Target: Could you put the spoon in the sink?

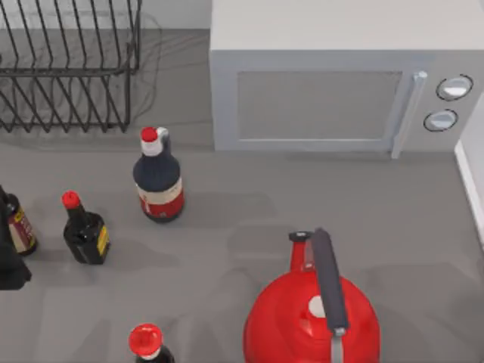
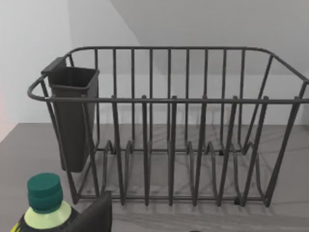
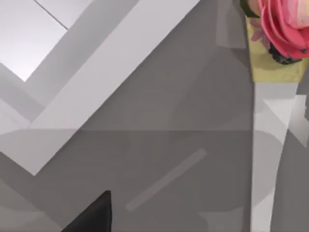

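Frankly, I cannot pick out the spoon with any certainty. The nearest candidate is a slim pale grey strip (image 3: 166,180) lying flat on the grey countertop (image 3: 193,96), just beyond the dark tip of my right gripper (image 3: 94,217) and apart from it. Whether that strip is the spoon, I cannot tell. Past it, a broad white rim (image 3: 111,58) crosses the counter at a slant and frames paler white panels, which look like the sink's edge. A pink flower on a yellow-green base (image 3: 280,34) stands off to one side. My right gripper hangs low over the counter and touches nothing. Whether it is spread or closed, I cannot tell.

My left gripper (image 2: 94,215) looks level at a black wire dish rack (image 2: 169,99) with a dark grey plastic cutlery cup (image 2: 72,116) hung inside one end. A bottle with a teal screw cap (image 2: 44,193) stands just beside the gripper's tip. I cannot judge whether this gripper is open or closed either.

From above I see the dish rack at the table's far left, with a grey box microwave (image 1: 333,98) to its right. A dark bottle with a red cap and red-and-white label (image 1: 158,181) stands in front of the gap between them. A smaller dark bottle with a yellow label (image 1: 85,231) is further left. A round red kettle with a dark handle (image 1: 310,318) stands at the near edge.
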{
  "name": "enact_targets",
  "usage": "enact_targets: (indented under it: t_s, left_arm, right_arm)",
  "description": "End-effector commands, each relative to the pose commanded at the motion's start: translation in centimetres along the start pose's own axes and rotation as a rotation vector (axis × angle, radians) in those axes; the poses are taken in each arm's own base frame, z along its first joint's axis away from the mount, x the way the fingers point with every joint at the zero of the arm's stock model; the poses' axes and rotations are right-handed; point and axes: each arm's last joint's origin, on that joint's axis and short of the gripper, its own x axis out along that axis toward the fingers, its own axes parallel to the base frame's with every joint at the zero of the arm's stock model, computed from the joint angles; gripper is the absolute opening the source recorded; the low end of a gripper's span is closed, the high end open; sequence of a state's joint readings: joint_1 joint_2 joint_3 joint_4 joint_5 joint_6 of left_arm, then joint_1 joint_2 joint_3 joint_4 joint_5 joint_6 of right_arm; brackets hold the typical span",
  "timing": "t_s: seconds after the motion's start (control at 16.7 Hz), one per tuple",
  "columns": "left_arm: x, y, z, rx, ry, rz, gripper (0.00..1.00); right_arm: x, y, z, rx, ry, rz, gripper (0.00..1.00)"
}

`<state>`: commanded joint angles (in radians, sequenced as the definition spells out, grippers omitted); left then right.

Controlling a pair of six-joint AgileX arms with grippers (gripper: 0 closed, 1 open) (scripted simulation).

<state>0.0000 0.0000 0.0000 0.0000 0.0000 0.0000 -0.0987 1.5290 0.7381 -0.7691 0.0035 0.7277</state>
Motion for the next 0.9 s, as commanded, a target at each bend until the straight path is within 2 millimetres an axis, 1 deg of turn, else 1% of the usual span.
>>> enact_targets:
  t_s: [0.12, 0.24, 0.36, 0.54, 0.9]
  left_arm:
    - [0.0, 0.0, 0.0, 0.0, 0.0, 0.0, 1.0]
    - [0.0, 0.0, 0.0, 0.0, 0.0, 0.0, 1.0]
    - [0.0, 0.0, 0.0, 0.0, 0.0, 0.0, 1.0]
    - [0.0, 0.0, 0.0, 0.0, 0.0, 0.0, 1.0]
    - [0.0, 0.0, 0.0, 0.0, 0.0, 0.0, 1.0]
  right_arm:
    - [2.1, -0.1, -0.1, 0.0, -0.001, 0.001, 1.0]
    - [3.5, -0.3, -0.4, 0.001, 0.003, -0.003, 1.0]
    - [3.9, -0.4, -0.5, 0.0, 0.005, -0.005, 1.0]
    - [3.9, -0.4, -0.5, 0.0, 0.005, -0.005, 1.0]
    - [3.9, -0.4, -0.5, 0.0, 0.005, -0.005, 0.55]
